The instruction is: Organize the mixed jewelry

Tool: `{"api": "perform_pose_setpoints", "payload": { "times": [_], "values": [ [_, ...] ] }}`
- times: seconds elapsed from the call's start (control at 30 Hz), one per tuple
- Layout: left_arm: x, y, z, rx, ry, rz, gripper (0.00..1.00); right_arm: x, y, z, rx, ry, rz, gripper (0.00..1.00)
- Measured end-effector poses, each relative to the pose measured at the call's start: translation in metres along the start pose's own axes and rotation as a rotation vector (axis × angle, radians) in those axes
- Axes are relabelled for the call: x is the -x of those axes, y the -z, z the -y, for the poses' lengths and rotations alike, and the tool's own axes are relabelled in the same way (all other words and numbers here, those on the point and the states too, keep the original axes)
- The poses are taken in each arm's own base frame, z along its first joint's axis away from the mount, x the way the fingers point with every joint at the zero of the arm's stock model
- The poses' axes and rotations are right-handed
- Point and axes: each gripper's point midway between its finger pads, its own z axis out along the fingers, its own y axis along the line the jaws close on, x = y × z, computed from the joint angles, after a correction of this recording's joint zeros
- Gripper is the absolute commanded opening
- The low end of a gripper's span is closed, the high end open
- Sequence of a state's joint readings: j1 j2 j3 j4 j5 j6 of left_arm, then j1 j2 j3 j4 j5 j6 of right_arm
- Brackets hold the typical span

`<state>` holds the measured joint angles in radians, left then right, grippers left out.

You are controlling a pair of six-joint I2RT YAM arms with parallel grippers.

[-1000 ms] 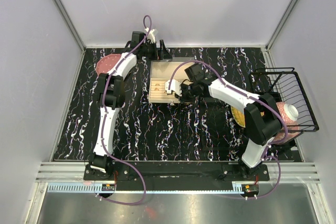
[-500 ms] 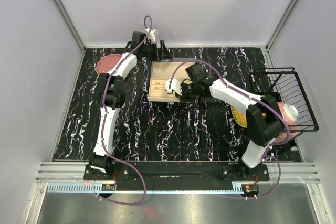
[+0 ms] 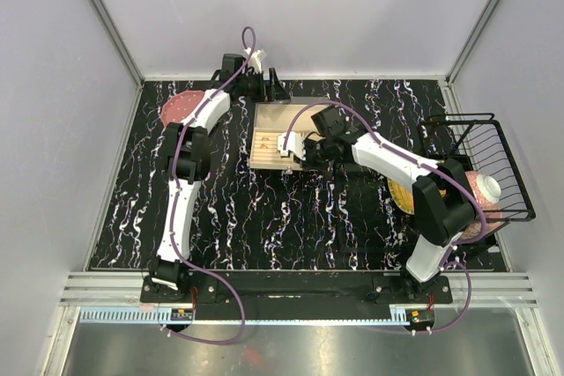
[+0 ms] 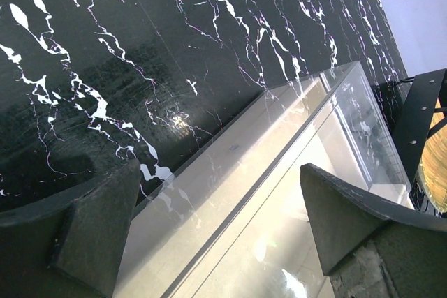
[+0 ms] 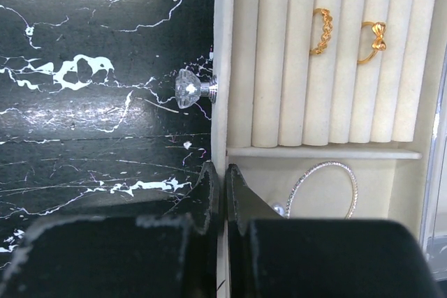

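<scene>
The beige tray (image 3: pixel 264 121) lies at the back middle of the black table. In the right wrist view two orange-gold rings (image 5: pixel 321 31) (image 5: pixel 373 40) sit in its cream roll slots. A silvery hoop (image 5: pixel 322 189) lies in the compartment below them. My right gripper (image 5: pixel 223 181) is shut on the tray's thin side wall (image 5: pixel 221 47), just below a crystal knob (image 5: pixel 188 88); it also shows in the top view (image 3: pixel 289 147). My left gripper (image 4: pixel 223 232) is open at the tray's back edge, its fingers (image 4: pixel 98 235) on either side of a clear lid (image 4: pixel 279 165).
A black wire basket (image 3: pixel 489 165) holding a pink-and-white object (image 3: pixel 483 189) stands at the right. A yellow plate (image 3: pixel 401 193) lies beside it. A pink plate (image 3: pixel 181 107) lies at the back left. Grey walls close in the table.
The tray has shifted slightly to the right and back. The left arm has not moved.
</scene>
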<state>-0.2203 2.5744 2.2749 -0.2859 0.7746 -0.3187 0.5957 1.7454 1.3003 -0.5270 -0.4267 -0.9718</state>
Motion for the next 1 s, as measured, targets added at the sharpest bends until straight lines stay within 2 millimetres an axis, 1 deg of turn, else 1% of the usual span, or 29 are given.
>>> {"api": "perform_pose_setpoints", "payload": {
  "times": [0.17,0.37,0.67,1.0],
  "values": [
    [-0.002,-0.001,0.001,-0.008,0.007,-0.002,0.99,-0.005,-0.001,0.0,-0.007,0.0,-0.014,0.0],
    [-0.003,-0.001,0.001,-0.011,0.013,-0.004,0.99,-0.005,0.0,0.002,-0.019,0.006,-0.019,0.0],
    [-0.004,-0.002,0.003,-0.017,0.014,-0.008,0.99,-0.011,0.002,0.007,-0.043,0.031,-0.053,0.0],
    [-0.004,-0.002,0.004,-0.018,0.018,-0.008,0.99,-0.011,0.002,0.012,-0.061,0.042,-0.059,0.0]
  ]
}}
